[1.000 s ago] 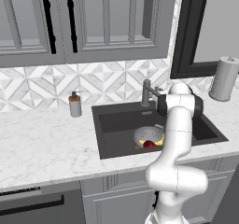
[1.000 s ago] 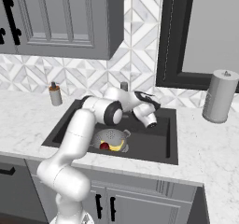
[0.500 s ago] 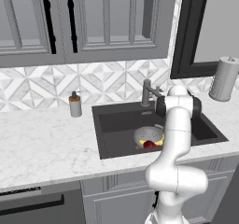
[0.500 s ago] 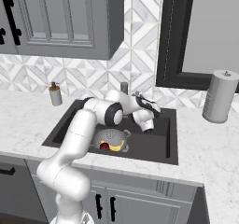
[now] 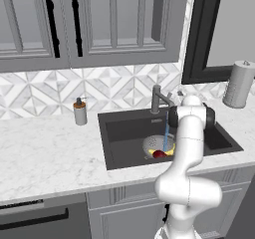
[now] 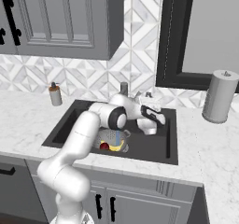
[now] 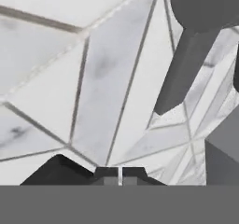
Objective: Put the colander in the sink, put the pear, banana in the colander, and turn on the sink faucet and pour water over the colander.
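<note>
Colander (image 5: 158,146): grey perforated bowl, sitting in the sink (image 5: 124,133), toward the front of the basin, below and forward of the gripper (image 6: 140,98). Pear (image 5: 159,154): dark red, inside the colander at its front edge. Banana (image 5: 170,152): yellow, inside the colander just beside the pear; in the right base view it lies along the near rim (image 6: 117,147) with the pear (image 6: 104,146) at its left. Faucet (image 5: 158,99): dark grey post at the back rim of the sink, spout angled out over the basin; a thin blue stream of water (image 5: 166,136) falls from the spout into the colander. Gripper: raised behind the sink at the backsplash, close beside the faucet base; fingertips (image 7: 110,176) pressed together with nothing between them, pointing at the tile (image 7: 93,78), a dark angled lever (image 7: 179,78) up and to their right in the hand view. Soap dispenser (image 5: 79,112): grey bottle, brown pump, on the counter (image 5: 45,153) well apart from the gripper, past the far left side of the sink. Paper towel roll (image 5: 238,83): upright on the counter, well off to the gripper's right. Cabinets (image 5: 89,24): grey, above the backsplash. Window (image 5: 224,24): dark frame, above the right end of the counter.
</note>
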### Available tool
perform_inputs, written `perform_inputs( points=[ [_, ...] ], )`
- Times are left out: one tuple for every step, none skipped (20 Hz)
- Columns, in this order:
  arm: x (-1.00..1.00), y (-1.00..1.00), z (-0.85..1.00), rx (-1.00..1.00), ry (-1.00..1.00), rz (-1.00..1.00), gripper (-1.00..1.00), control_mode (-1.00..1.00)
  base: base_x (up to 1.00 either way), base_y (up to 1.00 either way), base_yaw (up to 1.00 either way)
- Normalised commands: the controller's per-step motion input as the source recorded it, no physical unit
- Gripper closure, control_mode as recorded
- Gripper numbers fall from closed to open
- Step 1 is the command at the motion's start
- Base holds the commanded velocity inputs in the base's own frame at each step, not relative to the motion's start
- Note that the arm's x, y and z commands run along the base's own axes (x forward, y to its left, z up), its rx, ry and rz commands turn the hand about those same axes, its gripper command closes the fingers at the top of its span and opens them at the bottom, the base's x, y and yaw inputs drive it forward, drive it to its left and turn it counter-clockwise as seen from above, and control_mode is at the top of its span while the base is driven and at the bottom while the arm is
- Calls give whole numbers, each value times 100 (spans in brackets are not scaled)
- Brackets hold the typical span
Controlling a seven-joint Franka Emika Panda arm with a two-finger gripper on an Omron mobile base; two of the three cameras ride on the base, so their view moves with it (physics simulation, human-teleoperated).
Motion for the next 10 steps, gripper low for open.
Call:
perform_inputs(
  points=[
    [-67, -86, 100, 22, -27, 0, 100, -100, 0, 0, 0],
    [-100, -43, 100, 9, -49, 0, 100, -100, 0, 0, 0],
    [-100, -23, 100, 3, -54, 0, 100, -100, 0, 0, 0],
    [-100, 0, 100, 0, -60, 0, 100, -100, 0, 0, 0],
    [-100, 0, 100, 0, -62, 1, 100, -100, 0, 0, 0],
    [-100, 0, 100, -4, -65, 1, 100, -100, 0, 0, 0],
    [-100, 9, 100, -7, -66, 0, 100, -100, 0, 0, 0],
    [-100, 26, 100, -13, -66, 0, 100, -100, 0, 0, 0],
    [-100, 32, 95, -14, -66, 0, 100, -100, 0, 0, 0],
    [-100, 35, 87, -12, -66, 0, 100, -100, 0, 0, 0]
  ],
)
